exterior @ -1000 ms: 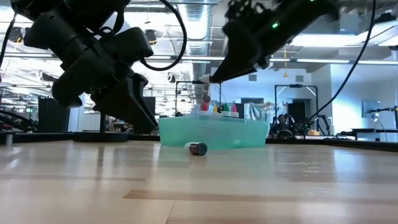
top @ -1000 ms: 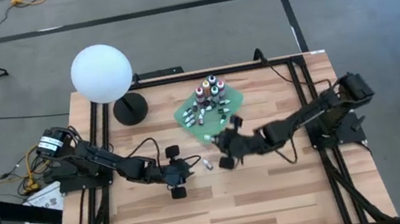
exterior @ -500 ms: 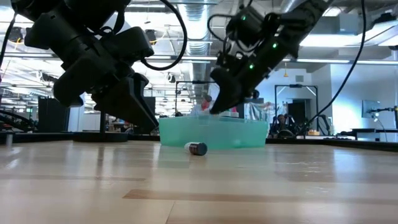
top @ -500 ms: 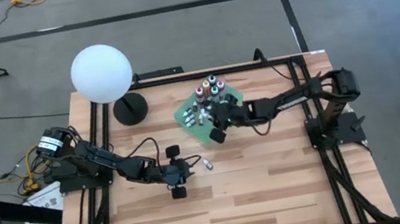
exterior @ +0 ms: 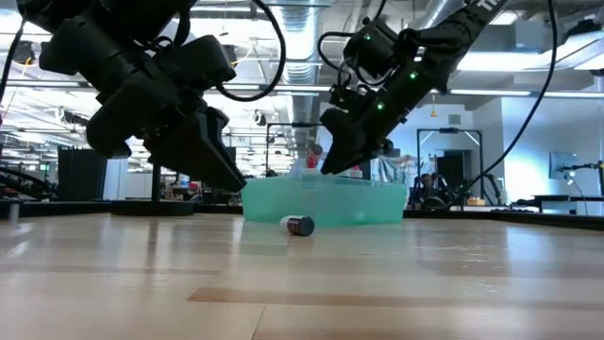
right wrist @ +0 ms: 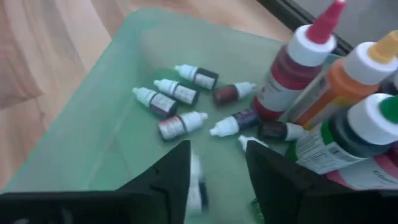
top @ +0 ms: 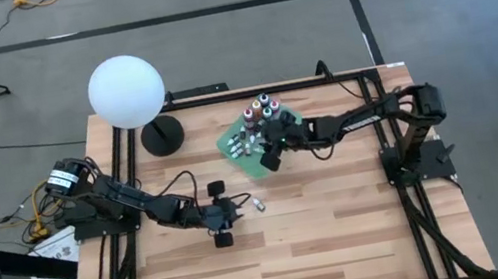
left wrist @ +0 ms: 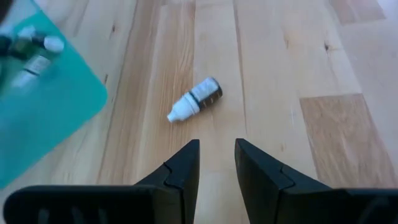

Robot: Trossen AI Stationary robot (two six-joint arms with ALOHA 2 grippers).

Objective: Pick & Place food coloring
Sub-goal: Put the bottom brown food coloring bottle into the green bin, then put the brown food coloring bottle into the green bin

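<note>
A stray food coloring vial (left wrist: 194,99) lies on its side on the bare table (left wrist: 348,56) just ahead of the left gripper (left wrist: 216,163), jaws slightly spread and empty; light, hard and apt to roll, it looks best pinched across its dark body; the right gripper (right wrist: 214,163), jaws spread, hovers low above the vials (right wrist: 176,91) in the green tray (right wrist: 93,143).

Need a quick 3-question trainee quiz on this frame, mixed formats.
1. True or false: the small vial on the bare wood stands upright.
2. Which gripper hovers over the green tray? A) left B) right
3. Fill in: the left gripper is ___, pointing at the vial.

Key:
1. False: it lies on its side.
2. B: the right gripper, above the lying vials and tall bottles.
3. open.
</note>
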